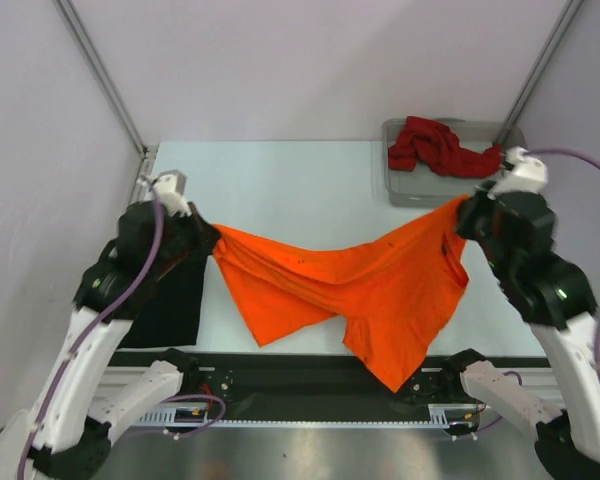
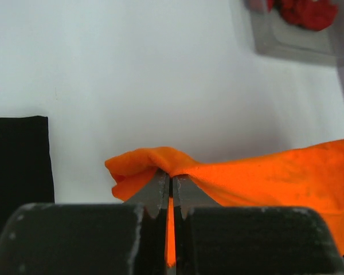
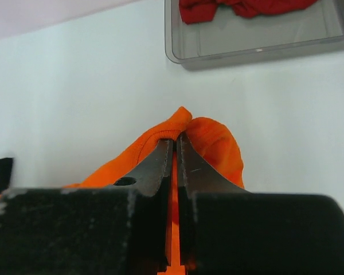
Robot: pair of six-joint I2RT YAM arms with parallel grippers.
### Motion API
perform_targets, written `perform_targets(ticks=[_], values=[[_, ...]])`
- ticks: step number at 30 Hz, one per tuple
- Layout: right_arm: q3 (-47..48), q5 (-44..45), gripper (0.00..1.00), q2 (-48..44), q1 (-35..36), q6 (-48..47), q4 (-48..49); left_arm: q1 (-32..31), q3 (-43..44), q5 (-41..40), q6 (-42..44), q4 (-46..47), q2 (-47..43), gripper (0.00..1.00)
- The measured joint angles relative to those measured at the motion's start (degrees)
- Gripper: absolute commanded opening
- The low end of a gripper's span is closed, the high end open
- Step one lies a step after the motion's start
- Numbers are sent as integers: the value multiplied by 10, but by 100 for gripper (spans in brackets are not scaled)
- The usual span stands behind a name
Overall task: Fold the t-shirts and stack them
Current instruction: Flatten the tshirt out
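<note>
The orange t-shirt (image 1: 350, 290) hangs stretched between my two grippers above the table, sagging in the middle, its lower part drooping toward the near edge. My left gripper (image 1: 212, 237) is shut on its left corner (image 2: 160, 163). My right gripper (image 1: 464, 212) is shut on its right corner (image 3: 206, 140). The black t-shirt (image 1: 170, 300) lies folded flat at the left, under my left arm; it also shows in the left wrist view (image 2: 17, 160). The dark red t-shirt (image 1: 435, 147) lies crumpled in the tray at the back right.
A clear grey plastic tray (image 1: 405, 190) stands at the back right corner of the white table (image 1: 290, 185). Metal frame posts (image 1: 100, 75) rise at the back corners. A black rail (image 1: 280, 375) runs along the near edge.
</note>
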Motion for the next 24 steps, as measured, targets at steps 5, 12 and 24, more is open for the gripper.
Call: perform_targets(ticks=[5,12,24], values=[[-31,-32,0,166,-25,-13,87,12,-16,-3,5,62,125,0],[-19,-87,0,314,-96,-22,83,65,20,34,18,78,249,0],[35,-109,0,97,-84,-56,-35,79,-57,66,18,43,58,13]])
